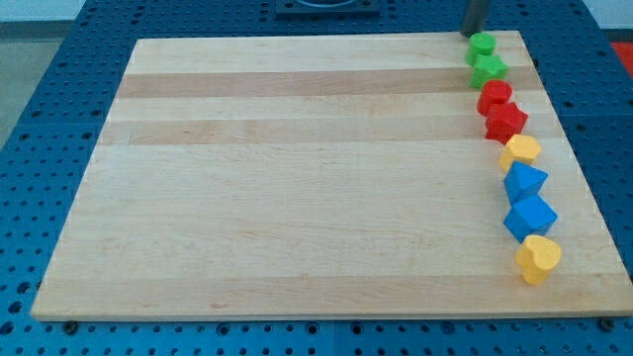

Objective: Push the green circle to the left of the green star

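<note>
At top right, my tip (472, 34) (a bare rod, holding nothing) touches the green circle (482, 44), which sits just above the green star (488, 68): leftward push undone.

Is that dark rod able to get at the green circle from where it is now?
Probably yes: my tip sits just above and left of the green circle, with nothing between them.
</note>
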